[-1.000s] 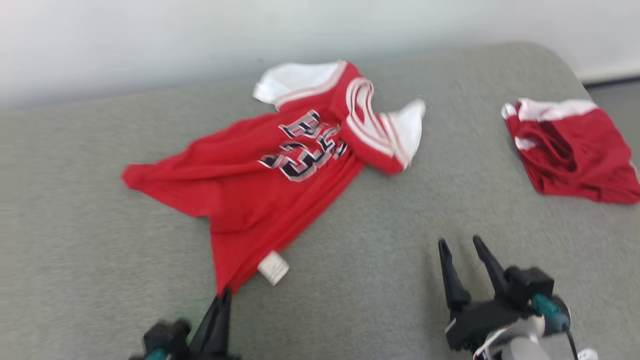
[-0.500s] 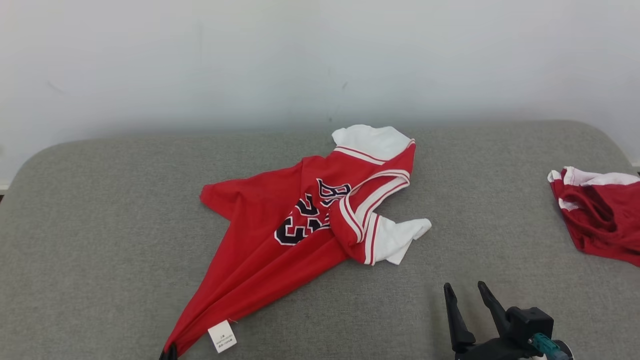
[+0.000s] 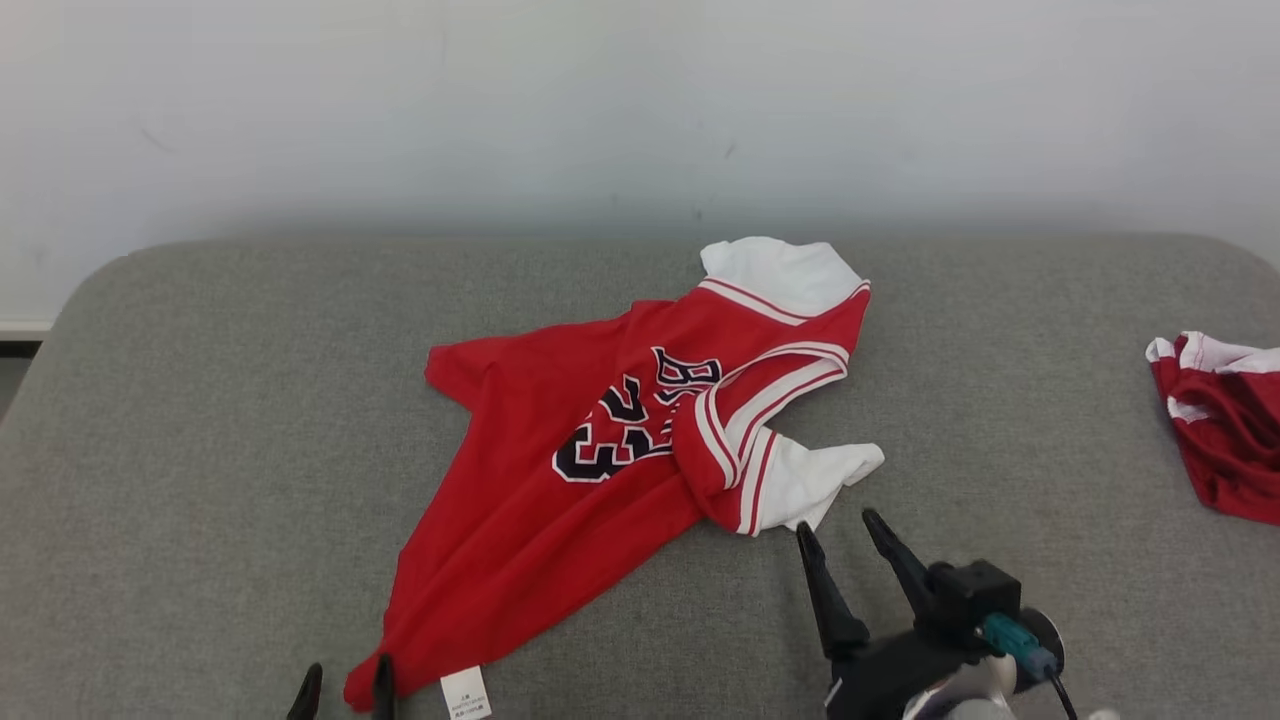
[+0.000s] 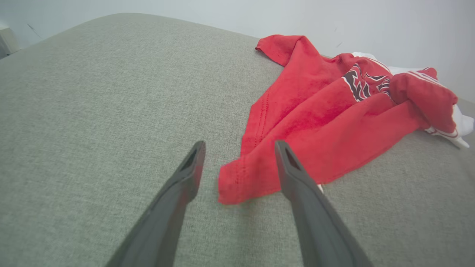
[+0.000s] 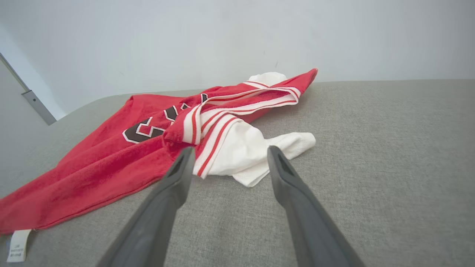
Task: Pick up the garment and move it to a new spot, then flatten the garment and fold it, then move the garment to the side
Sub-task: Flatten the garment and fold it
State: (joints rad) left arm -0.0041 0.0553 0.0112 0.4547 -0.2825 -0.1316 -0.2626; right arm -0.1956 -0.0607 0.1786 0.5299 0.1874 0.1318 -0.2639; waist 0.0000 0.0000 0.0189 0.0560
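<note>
Red jersey (image 3: 600,470) is lying mid-cushion (image 3: 200,450), slanted. Its hem corner is at the front edge and its collar end points toward the back edge. It's not flat: the shoulder part is flopped over the number print and one white sleeve (image 3: 825,478) is crumpled out to the side.

Left claw (image 3: 346,672) is at the front edge, released, fingers spread. The hem corner sits between them and nothing is pinched. The white care label (image 3: 466,692) is just beside it.

Right claw (image 3: 838,524) is also released and empty, with its tips just short of the white sleeve, not touching.

My read: the move-to-new-spot step looks done and flattening is up next. The middle of the cushion makes sense since it leaves room all round to spread the jersey. The right claw looks lined up to take the sleeve or shoulder and peel the flopped part back.

A second red garment (image 3: 1220,430) sits at the right edge, well apart, so it shouldn't tangle.
</note>
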